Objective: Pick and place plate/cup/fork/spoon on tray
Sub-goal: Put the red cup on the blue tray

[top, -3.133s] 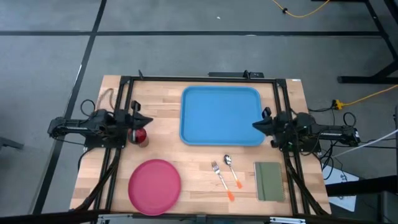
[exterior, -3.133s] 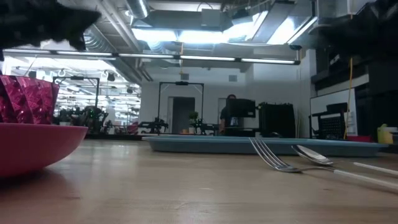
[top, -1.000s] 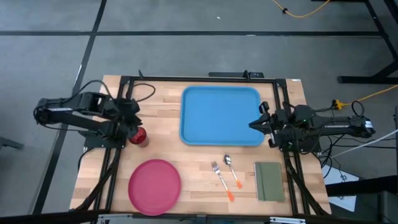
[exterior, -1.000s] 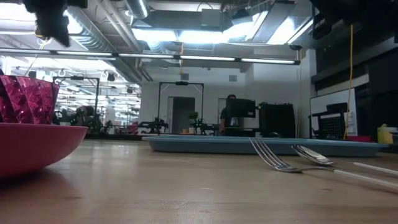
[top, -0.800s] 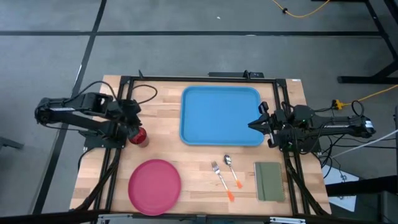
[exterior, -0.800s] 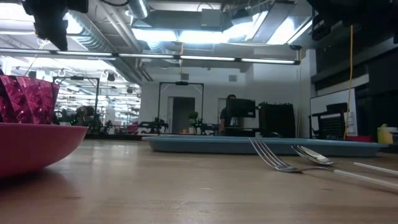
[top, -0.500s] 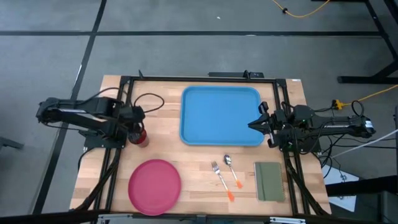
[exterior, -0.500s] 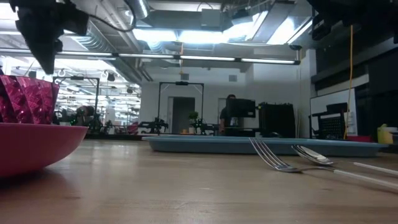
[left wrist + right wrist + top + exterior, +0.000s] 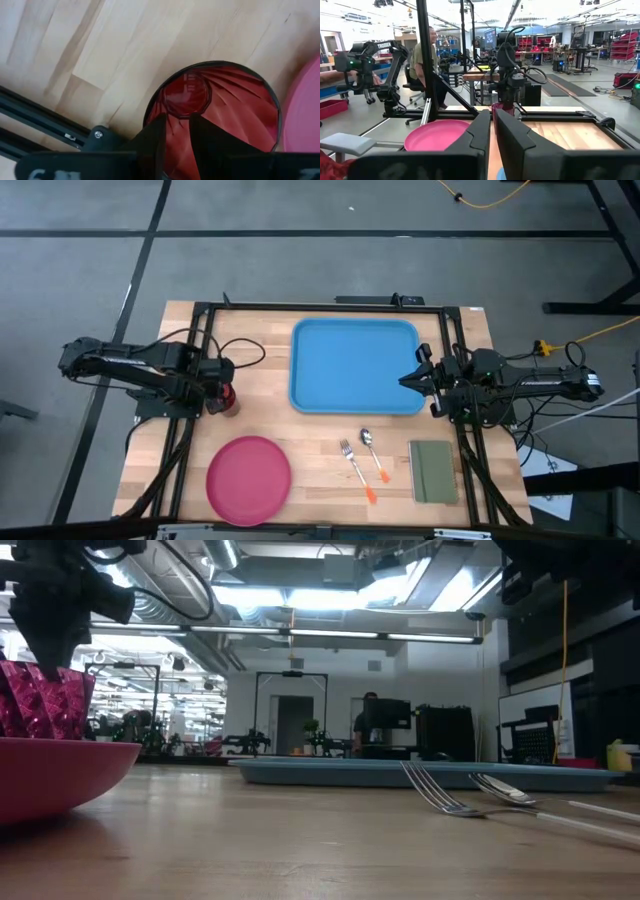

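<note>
The dark magenta cup (image 9: 229,401) stands upright on its base on the wood at the table's left; it also shows in the low view (image 9: 40,700). My left gripper (image 9: 221,385) hangs over its mouth (image 9: 220,105), fingers pointing down with a narrow gap, tips about level with the rim (image 9: 50,658). The pink-red plate (image 9: 248,478) lies near the front left. The fork (image 9: 352,461) and the spoon (image 9: 372,450) lie side by side at the front centre. The blue tray (image 9: 355,365) lies at the far centre. My right gripper (image 9: 403,381) is shut, level, at the tray's right edge. My left gripper comes at the cup's mouth from above, fingers pointing down over the near part of the rim (image 9: 150,117). The fingers hide that part of the rim, so I cannot tell whether they touch it.
An olive-green pad (image 9: 432,470) lies at the front right, beside the cutlery. Black frame rails (image 9: 190,350) run along both sides of the table. A person sits in the room beyond the table (image 9: 422,55).
My left gripper has gone a little toward the table's left and near edges, over the cup, and has come down to the level of the cup's rim. The cup stands where it was.
</note>
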Controlling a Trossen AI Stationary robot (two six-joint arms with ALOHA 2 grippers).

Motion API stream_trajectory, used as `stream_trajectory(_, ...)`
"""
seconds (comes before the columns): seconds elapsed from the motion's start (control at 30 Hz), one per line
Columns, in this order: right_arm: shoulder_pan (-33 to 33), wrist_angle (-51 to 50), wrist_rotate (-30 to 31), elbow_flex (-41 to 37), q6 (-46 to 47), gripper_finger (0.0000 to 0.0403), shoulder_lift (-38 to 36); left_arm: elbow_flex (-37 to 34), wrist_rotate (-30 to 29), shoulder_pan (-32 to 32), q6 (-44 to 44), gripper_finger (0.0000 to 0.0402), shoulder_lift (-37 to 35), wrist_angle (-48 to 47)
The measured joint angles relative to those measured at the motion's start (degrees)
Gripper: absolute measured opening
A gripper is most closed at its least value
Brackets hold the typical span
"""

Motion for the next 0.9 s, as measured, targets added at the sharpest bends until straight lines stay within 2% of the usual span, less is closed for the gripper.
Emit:
stream_trajectory(0.23,0.0,-0.2,0.0,0.0,0.0,0.0036,0.0,0.0,-0.4,0.0,0.0,0.0079,0.2,0.0)
stream_trajectory(0.4,0.0,-1.4,0.0,0.0,0.0,0.0036,0.0,0.0,-0.8,0.0,5.7,0.0077,0.7,-0.3)
stream_trajectory(0.6,0.0,-1.7,0.0,0.0,0.0,0.0036,0.0,0.0,-1.8,0.0,6.0,0.0075,0.7,1.1)
stream_trajectory(0.8,0.0,-1.8,0.0,0.0,0.0,0.0036,0.0,0.0,-2.0,0.0,16.5,0.0075,0.7,0.8)
stream_trajectory(0.9,0.0,-2.2,0.0,0.0,0.0,0.0036,0.0,0.0,-3.3,0.0,17.9,0.0075,0.7,0.8)
